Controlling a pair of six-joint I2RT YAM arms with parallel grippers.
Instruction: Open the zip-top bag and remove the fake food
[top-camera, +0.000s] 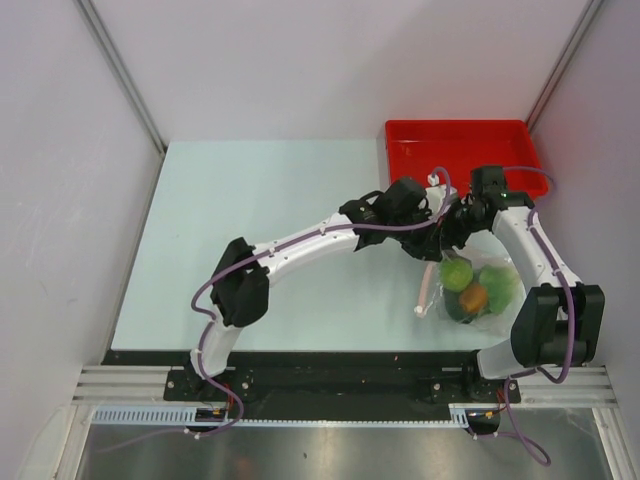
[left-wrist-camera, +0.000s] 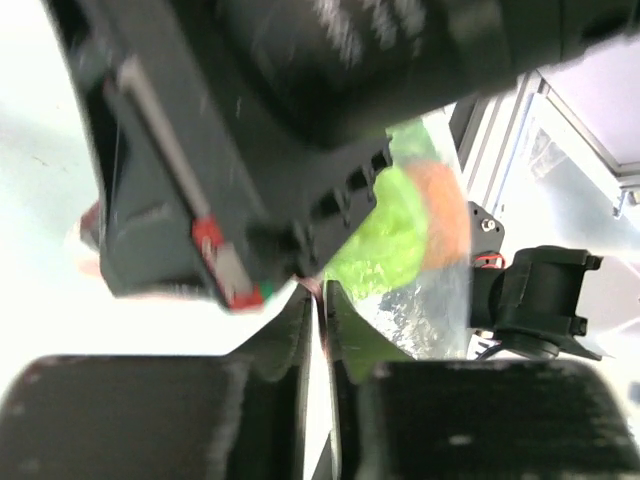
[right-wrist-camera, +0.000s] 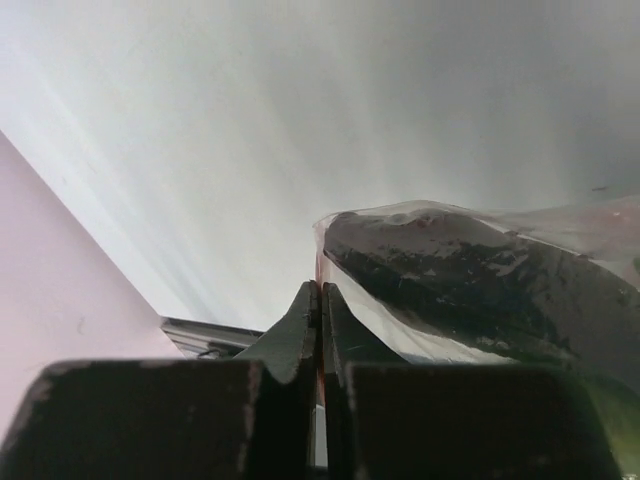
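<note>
The clear zip-top bag (top-camera: 480, 292) lies at the table's right front, its pinkish zip strip (top-camera: 428, 285) hanging down its left side. Inside show a light green fruit (top-camera: 457, 273), an orange-brown fruit (top-camera: 473, 297) and a leafy green piece (top-camera: 498, 285); the fish is not clearly seen. My left gripper (top-camera: 436, 240) and right gripper (top-camera: 452, 228) meet close together at the bag's top. In the left wrist view my left gripper (left-wrist-camera: 322, 305) is shut on the bag's thin pink edge, with green food (left-wrist-camera: 395, 235) behind. My right gripper (right-wrist-camera: 320, 295) is shut on the bag's edge (right-wrist-camera: 480, 290).
A red rectangular tray (top-camera: 460, 150) stands at the table's back right, just behind the two grippers. The right arm's base (top-camera: 445, 387) is beside the bag. Walls enclose the table on the left, back and right.
</note>
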